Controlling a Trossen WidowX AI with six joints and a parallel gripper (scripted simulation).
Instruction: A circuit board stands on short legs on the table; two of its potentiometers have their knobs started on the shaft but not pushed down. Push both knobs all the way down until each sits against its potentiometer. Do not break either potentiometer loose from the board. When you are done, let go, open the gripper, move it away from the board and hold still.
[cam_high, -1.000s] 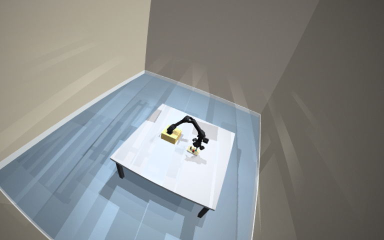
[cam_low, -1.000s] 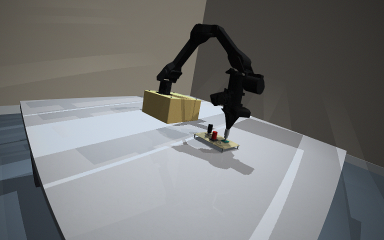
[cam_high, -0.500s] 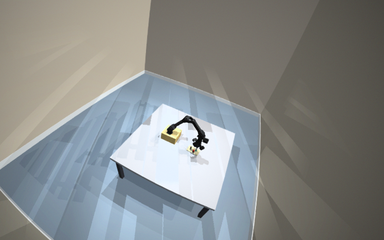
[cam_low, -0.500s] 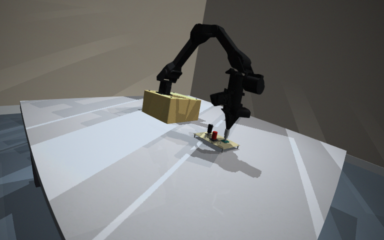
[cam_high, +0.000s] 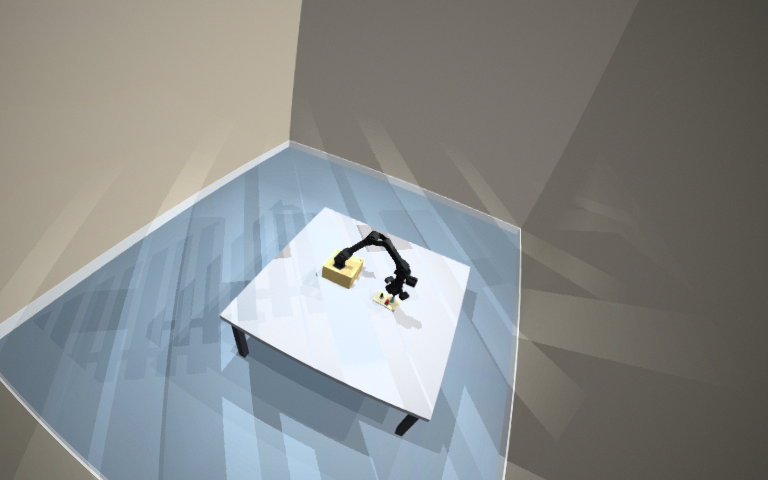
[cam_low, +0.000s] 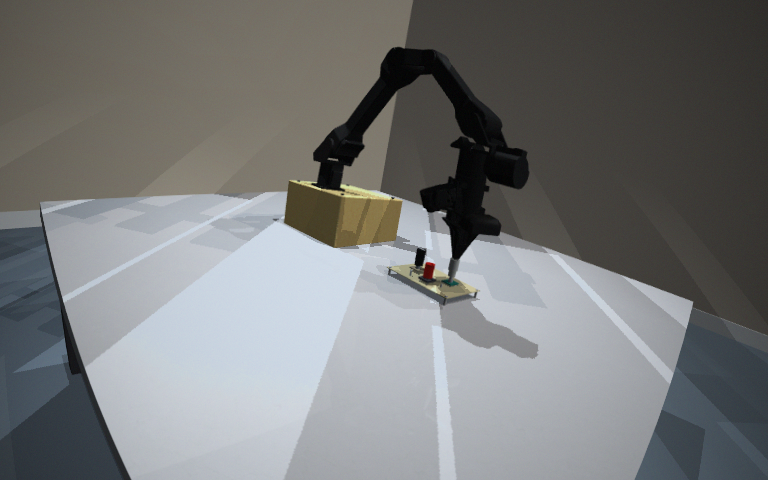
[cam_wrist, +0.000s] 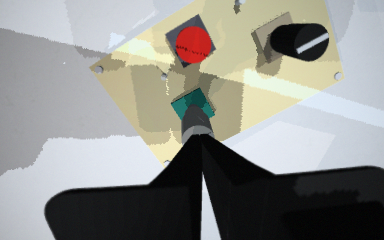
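Observation:
The circuit board (cam_high: 393, 307) (cam_low: 461, 291) (cam_wrist: 225, 50) stands on short legs. My gripper (cam_low: 455, 258) (cam_wrist: 199, 142) is shut, with nothing between its fingers; its tips are at the top of the grey knob (cam_low: 453, 266) (cam_wrist: 196, 121), with no gap visible. That knob stands upright over the teal potentiometer (cam_low: 449, 282) (cam_wrist: 201, 98); a narrower part shows below it. The red knob (cam_low: 429, 270) (cam_wrist: 193, 44) stands close over a dark potentiometer. The black knob (cam_low: 420, 256) (cam_wrist: 303, 42), with a white line, stands over a grey-beige potentiometer; its seating is unclear.
The arm's base stands on a yellow block (cam_high: 340, 275) (cam_low: 317, 217) behind the board on the white table (cam_high: 334, 322) (cam_low: 226, 339). The red knob is close beside the grey one, and the black knob is farther along the board. Small pins rise from the board.

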